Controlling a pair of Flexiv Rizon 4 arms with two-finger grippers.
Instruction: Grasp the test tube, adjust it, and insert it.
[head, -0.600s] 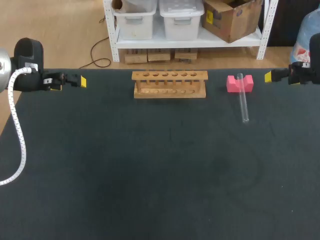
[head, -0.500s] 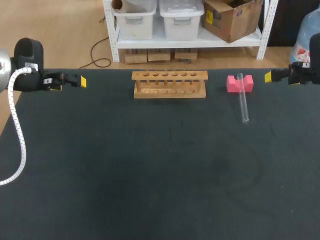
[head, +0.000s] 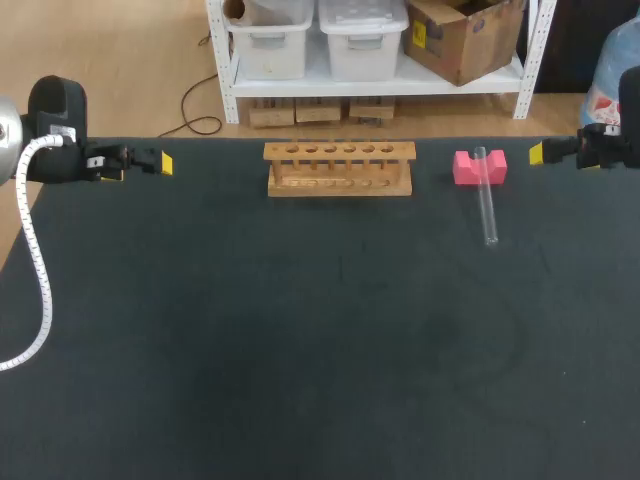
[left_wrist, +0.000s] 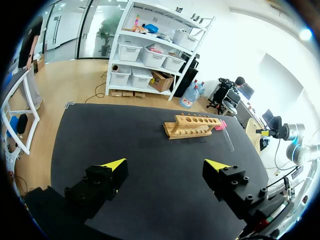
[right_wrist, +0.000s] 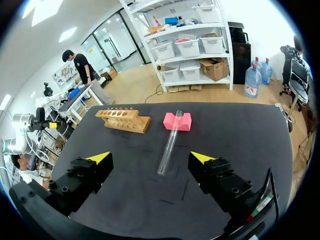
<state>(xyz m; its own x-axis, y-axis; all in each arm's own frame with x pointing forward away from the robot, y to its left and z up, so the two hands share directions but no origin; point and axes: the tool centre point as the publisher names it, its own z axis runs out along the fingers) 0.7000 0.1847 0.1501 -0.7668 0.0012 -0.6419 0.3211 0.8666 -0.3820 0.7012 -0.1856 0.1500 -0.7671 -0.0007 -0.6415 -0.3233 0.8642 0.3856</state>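
Observation:
A clear glass test tube (head: 487, 196) lies with its far end propped in the notch of a pink block (head: 480, 167), its near end on the dark table mat. The wooden tube rack (head: 339, 168), with a row of empty holes, stands at the back middle. My left gripper (head: 150, 161) hangs open at the far left edge, well away from the rack (left_wrist: 192, 126). My right gripper (head: 545, 153) is open at the far right edge, just beyond the pink block. In the right wrist view the tube (right_wrist: 169, 143) lies ahead of the open gripper (right_wrist: 152, 161), untouched.
The dark mat (head: 320, 340) covers the whole table. A white corrugated cable (head: 38, 290) from my left arm droops over the left edge. The pink block (right_wrist: 177, 121) and rack (right_wrist: 123, 119) stand side by side along the back.

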